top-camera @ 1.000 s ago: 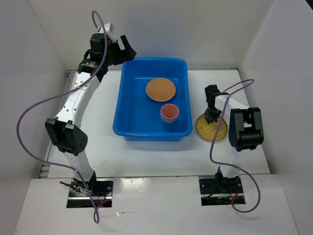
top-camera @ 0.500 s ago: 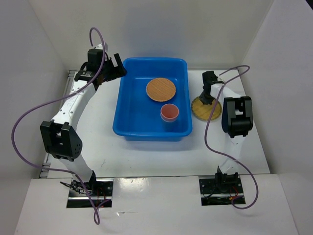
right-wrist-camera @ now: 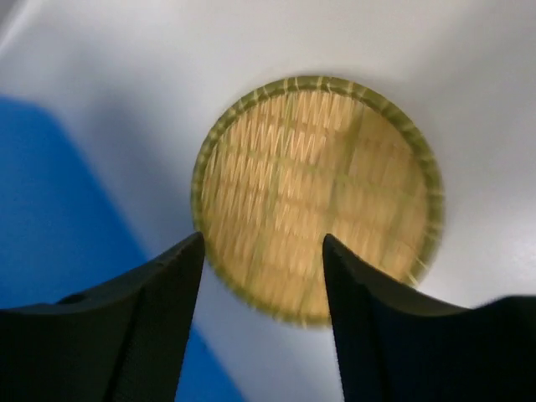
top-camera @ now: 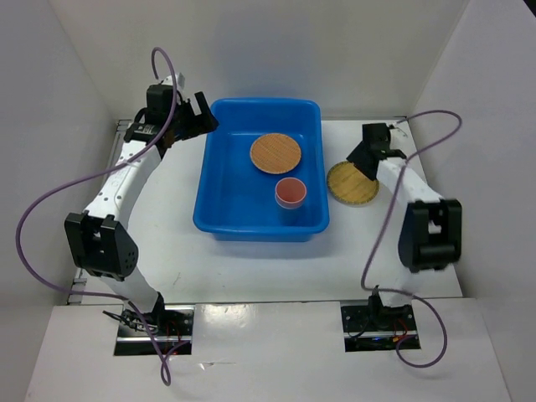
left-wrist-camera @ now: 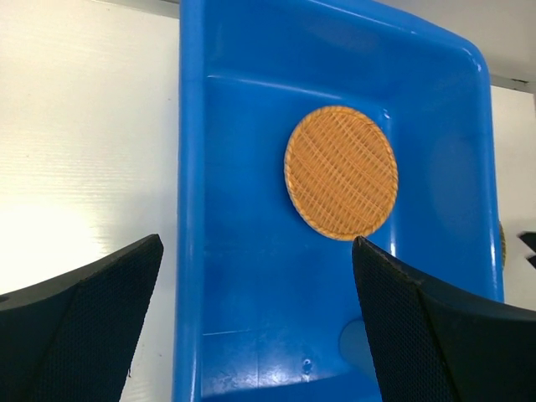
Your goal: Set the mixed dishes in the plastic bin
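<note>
A: Where does the right pincer [right-wrist-camera: 262, 243] sit against the loose dish?

B: Right above it. In the wrist view the tan woven plate [right-wrist-camera: 318, 184] lies flat on the white counter [top-camera: 251, 268], and its near edge shows through the gap between the two black fingers [right-wrist-camera: 151, 327]. The fingers stand apart at a middling width with nothing gripped between them. I cannot tell whether their tips touch the plate.

A: And where is that plate against the bin?

B: Seen from above, it lies at 3 o'clock of the blue plastic bin [top-camera: 260, 224], just beside the right wall and outside it.

A: The left pincer [left-wrist-camera: 255, 243]?

B: Spread wide and holding nothing. It hovers at about 10 o'clock of the bin, by the far left corner. Its wrist camera looks down into the tub, where a second woven plate [left-wrist-camera: 341, 172] lies flat on the blue floor, framed between the two spread fingers and well clear of both.

A: Give me the count.

B: Two tan woven plates, one inside the bin and one out on the counter. One pink cup [top-camera: 291, 192], upright in the bin at 5 o'clock of the plate inside, near it but not touching. One bin. Two pincers, both empty.
</note>
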Controlling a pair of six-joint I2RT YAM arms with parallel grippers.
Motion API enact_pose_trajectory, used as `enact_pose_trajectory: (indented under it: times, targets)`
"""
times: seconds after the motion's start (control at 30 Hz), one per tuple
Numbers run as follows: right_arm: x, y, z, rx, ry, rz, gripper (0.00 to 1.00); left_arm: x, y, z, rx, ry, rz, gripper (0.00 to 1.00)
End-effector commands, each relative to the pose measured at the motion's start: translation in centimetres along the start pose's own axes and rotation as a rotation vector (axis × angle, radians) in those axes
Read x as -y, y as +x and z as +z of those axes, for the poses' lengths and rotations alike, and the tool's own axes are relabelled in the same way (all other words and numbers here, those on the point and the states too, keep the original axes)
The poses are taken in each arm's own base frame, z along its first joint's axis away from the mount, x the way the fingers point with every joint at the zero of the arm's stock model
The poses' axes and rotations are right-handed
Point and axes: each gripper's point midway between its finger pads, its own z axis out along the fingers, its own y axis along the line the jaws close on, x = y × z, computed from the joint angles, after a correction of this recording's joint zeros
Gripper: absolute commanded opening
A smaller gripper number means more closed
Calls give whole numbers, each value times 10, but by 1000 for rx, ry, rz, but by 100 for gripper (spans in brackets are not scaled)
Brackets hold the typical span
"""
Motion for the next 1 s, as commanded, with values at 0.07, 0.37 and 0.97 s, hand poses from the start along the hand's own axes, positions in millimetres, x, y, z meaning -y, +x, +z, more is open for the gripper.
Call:
enact_pose_trajectory:
  times: [0.07, 0.37, 0.97]
  targets:
    - [14, -28, -90, 186, -171, 205, 84, 20, -23, -27, 87, 110, 9, 100]
    - [48, 28, -105, 99, -193, 396, 97, 27, -22, -48, 102, 204, -36, 100]
    - [116, 43, -111, 187, -261, 740, 93, 27, -33, -78, 142, 308, -75, 100]
